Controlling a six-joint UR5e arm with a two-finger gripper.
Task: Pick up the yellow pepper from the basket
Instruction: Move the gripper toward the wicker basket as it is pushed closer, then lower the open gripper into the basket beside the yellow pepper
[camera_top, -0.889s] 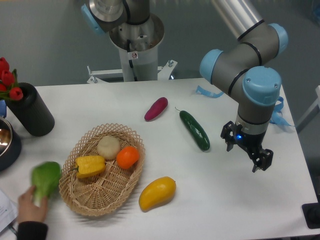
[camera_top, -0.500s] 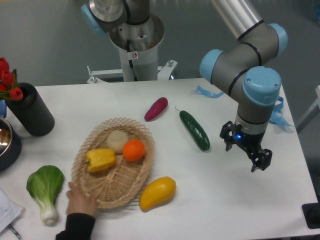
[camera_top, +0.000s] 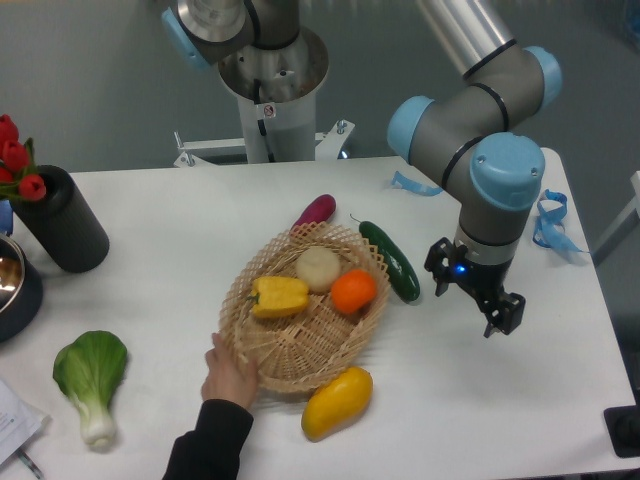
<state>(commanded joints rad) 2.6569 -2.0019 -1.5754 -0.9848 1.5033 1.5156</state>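
While a hand (camera_top: 228, 372) grips the basket (camera_top: 300, 360) at centre frame, I see the pepper (camera_top: 279, 296) in its left half, gripper (camera_top: 474, 298) right of it, empty, fingers apart.

one basket (camera_top: 262, 350), one yellow pepper (camera_top: 279, 296), one cucumber (camera_top: 391, 261)

Purple elongated vegetable (camera_top: 316, 209) partly hidden behind rim of oval woven wicker basket (camera_top: 262, 350). Red tulips (camera_top: 14, 158) and metal bowl (camera_top: 8, 275) cut off at left edge. Black two-finger pincer (camera_top: 468, 297): fingers wide apart. Dark-sleeved hand (camera_top: 228, 374) cut off at bottom edge.
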